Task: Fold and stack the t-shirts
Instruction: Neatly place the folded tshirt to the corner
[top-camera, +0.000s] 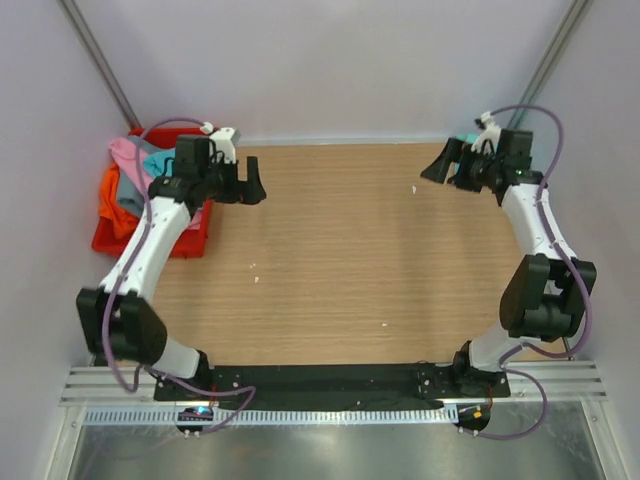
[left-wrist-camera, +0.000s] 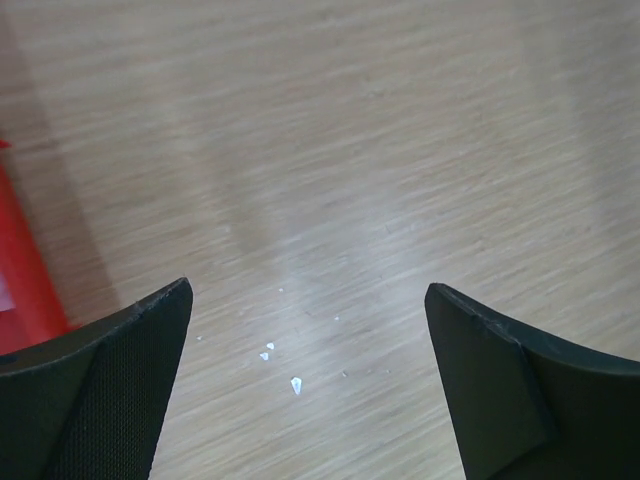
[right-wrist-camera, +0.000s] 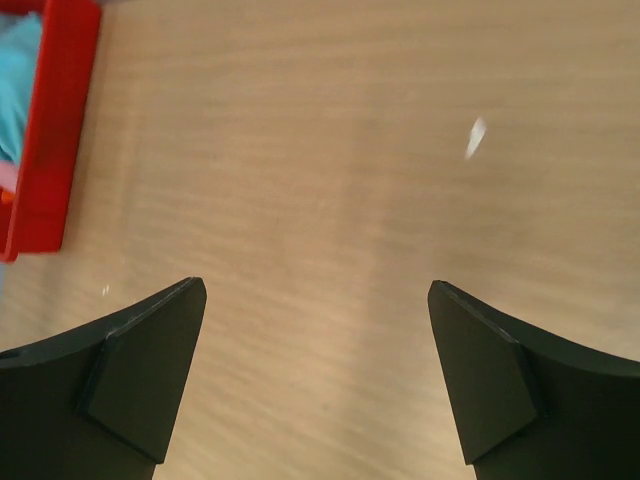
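Note:
Several t-shirts lie bunched in a red bin (top-camera: 185, 243) at the table's far left: pink (top-camera: 128, 155), turquoise (top-camera: 158, 162), orange (top-camera: 110, 195) and grey (top-camera: 130, 195). A small mint green patch of cloth (top-camera: 466, 138) shows behind my right wrist at the far right; the rest of it is hidden. My left gripper (top-camera: 252, 190) is open and empty over bare table beside the bin; it also shows in the left wrist view (left-wrist-camera: 310, 310). My right gripper (top-camera: 432, 172) is open and empty over the far right of the table; it also shows in the right wrist view (right-wrist-camera: 315, 300).
The wooden table (top-camera: 340, 260) carries small white flecks (left-wrist-camera: 295, 384). The red bin's wall shows at the left of the left wrist view (left-wrist-camera: 20, 280) and at the upper left of the right wrist view (right-wrist-camera: 55, 120), with turquoise cloth (right-wrist-camera: 15, 80) inside. Grey walls close in on three sides.

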